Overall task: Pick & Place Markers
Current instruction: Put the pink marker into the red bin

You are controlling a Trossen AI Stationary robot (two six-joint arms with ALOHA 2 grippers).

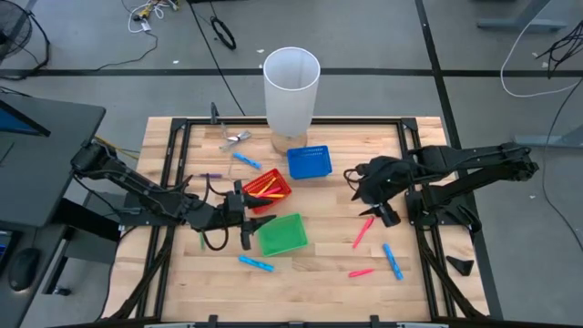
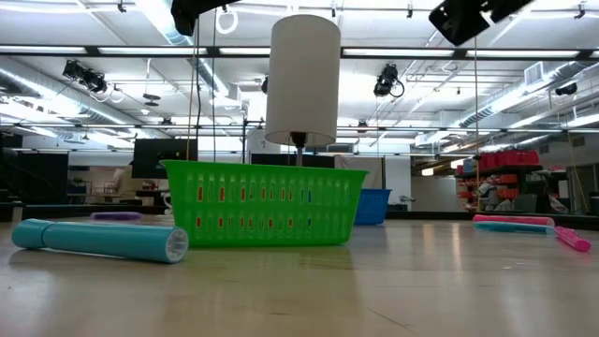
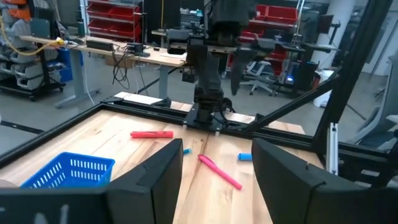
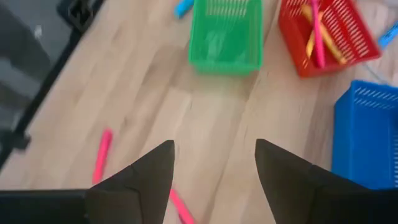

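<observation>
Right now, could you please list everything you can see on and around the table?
red basket: one, mid-table, holding pink and yellow markers
green basket: one, in front of the red one
blue basket: one, behind the red one, right of it
pink markers: three loose on the right half
blue markers: four loose; two right, one front left, one back
purple marker: one, left of the red basket
white cylinder: one, tall, at the back edge
metal clip: one, silvery, back left
table: one, light wood
left gripper: open, beside the green basket
right gripper: open, above the right half
</observation>
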